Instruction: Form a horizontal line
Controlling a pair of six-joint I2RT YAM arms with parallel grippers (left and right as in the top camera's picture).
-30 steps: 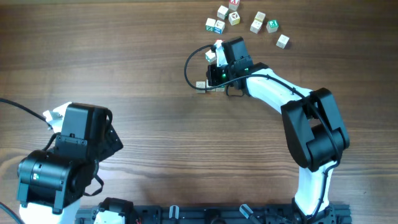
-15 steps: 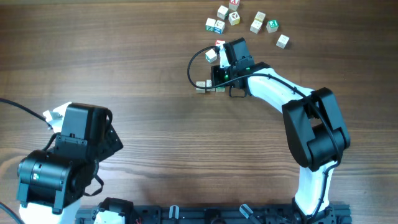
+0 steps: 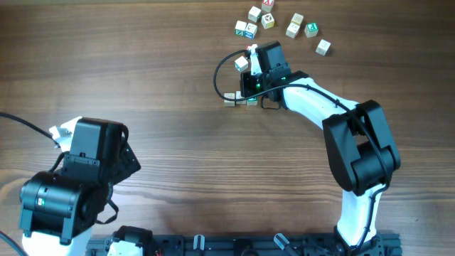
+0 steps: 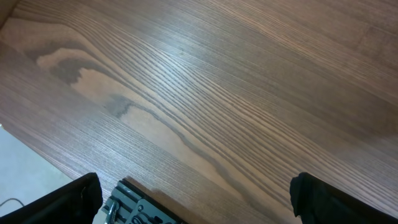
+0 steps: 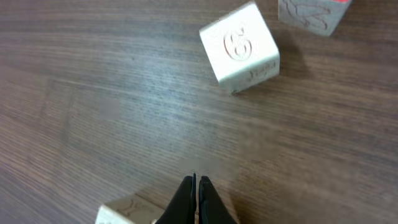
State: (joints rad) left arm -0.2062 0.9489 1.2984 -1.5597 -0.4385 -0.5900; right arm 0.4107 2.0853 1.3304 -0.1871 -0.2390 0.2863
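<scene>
Hanging low over the brown wooden table (image 3: 142,71), the black right claw (image 5: 196,190) is pinched shut on nothing, just beside the short row of tiny pale wooden cubes (image 3: 233,99), likely to nudge them straight.

On my overhead feed the right arm (image 3: 311,107) is smooth white shell between bulky black joint housings (image 3: 359,146), with a small green light (image 3: 257,84) on its wrist block and a thin black cable (image 3: 217,77) looping off it. The left arm (image 3: 78,178) reads almost all black and boxy, with a second green lamp (image 3: 40,202), a white fitting (image 3: 62,131) and a dark lead (image 3: 21,121). Through the wrist cameras, the left claw (image 4: 196,199) and right claw (image 5: 196,198) both have matte black fingers.
</scene>
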